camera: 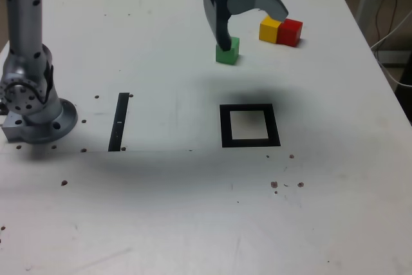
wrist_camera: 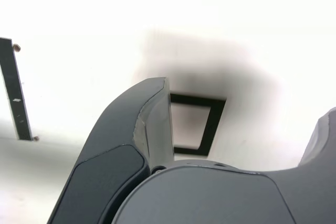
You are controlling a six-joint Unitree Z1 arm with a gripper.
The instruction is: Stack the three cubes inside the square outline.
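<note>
Square outline: nothing standing inside or on its border. Bare tabletop between it and the black strip, wide lane. Green cube blocks farther back; yellow cube and red cube touch, no finger room between them.

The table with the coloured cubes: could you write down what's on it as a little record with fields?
green cube: alone, partly behind the end effector
yellow cube: touching the red cube, which is on its right in the exterior view
square outline: black border, pale centre, no cube inside
black strip: narrow, left of the outline in the exterior view
end effector: open, above the table, holding nothing
stack: none built
</note>
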